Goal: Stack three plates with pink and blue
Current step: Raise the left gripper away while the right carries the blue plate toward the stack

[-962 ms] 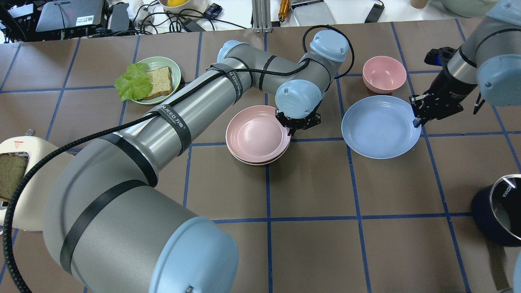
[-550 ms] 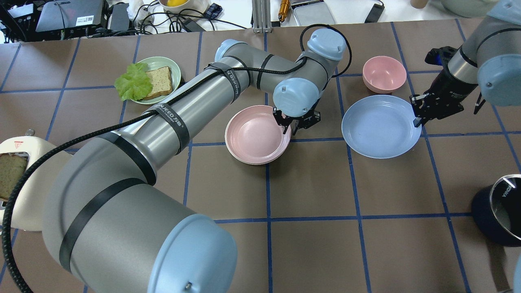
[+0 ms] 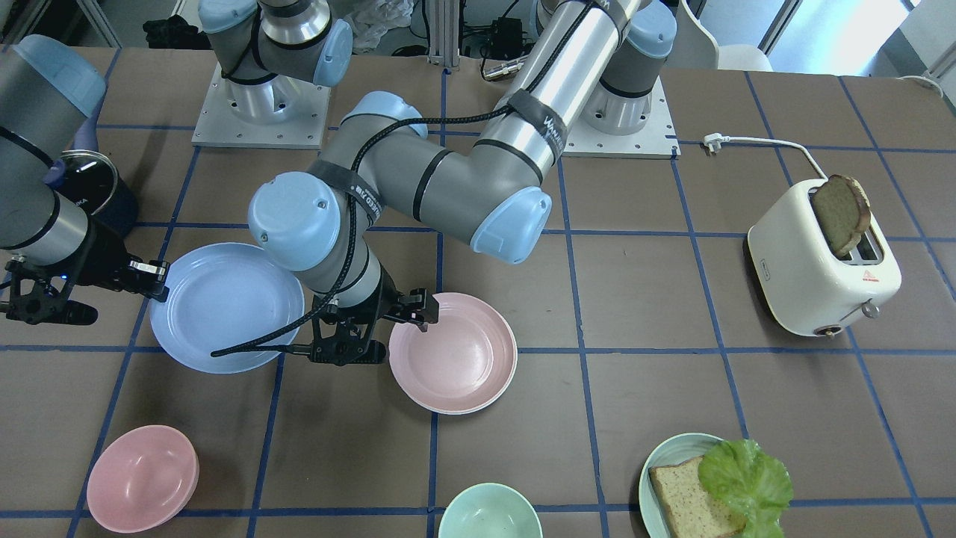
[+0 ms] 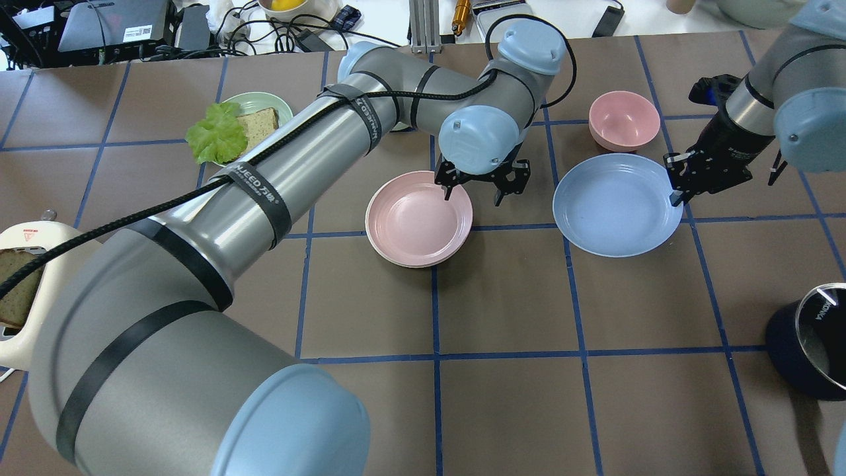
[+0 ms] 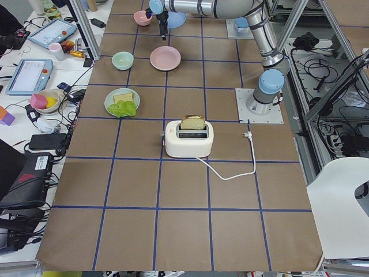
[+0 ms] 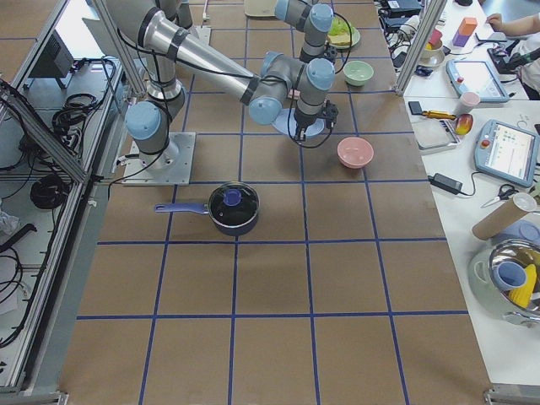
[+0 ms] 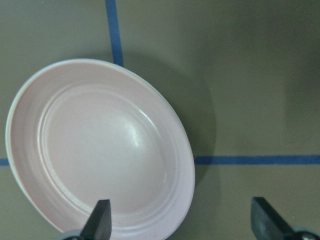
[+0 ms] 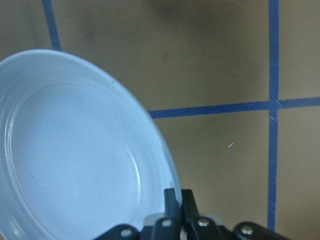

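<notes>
Blue plate point(image 4: 615, 205) goes onto pink plate point(image 4: 416, 221).
Right end effector point(image 4: 675, 196) clamps its rim; left end effector point(image 4: 474, 196), spread apart, should clear first.

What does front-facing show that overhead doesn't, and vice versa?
Front-facing only: the arm base plates, and the white plug with its cord lying on the table.

Overhead only: the bench clutter of devices and cables beyond the table's far edge.

Both: the pink plate with the left gripper open over its rim, the blue plate with the right gripper shut on its rim, the pink bowl, the toaster and the pot.
</notes>
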You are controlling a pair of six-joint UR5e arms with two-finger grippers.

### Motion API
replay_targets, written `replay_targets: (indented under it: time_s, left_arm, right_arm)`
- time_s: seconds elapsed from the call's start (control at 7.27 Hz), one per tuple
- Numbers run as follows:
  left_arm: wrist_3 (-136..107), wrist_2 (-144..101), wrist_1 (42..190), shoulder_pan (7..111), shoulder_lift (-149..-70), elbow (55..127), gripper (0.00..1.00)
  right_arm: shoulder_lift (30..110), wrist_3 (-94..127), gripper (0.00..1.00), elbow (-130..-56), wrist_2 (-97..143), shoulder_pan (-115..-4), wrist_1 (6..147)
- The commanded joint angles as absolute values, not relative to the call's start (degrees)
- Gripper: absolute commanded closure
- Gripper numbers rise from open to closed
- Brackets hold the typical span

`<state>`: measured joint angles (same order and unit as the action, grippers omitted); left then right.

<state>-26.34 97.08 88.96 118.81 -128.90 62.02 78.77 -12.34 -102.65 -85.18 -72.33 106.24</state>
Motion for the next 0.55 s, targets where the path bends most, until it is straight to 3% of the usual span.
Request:
replay_targets:
  time_s: [0.0,0.41]
  left_arm:
    - [-24.36,97.21,94.47,115.42,-124.30,59.51,0.00]
    - [-19.26,97.21,99.91,110.67,-116.57,59.50,0.00]
  right_arm:
    - [79.19,-7.06,1.00,-103.27,-84.99,-74.70,106.70]
    - [79.28,2.34,1.00,-103.10,-84.99,-82.59,107.14]
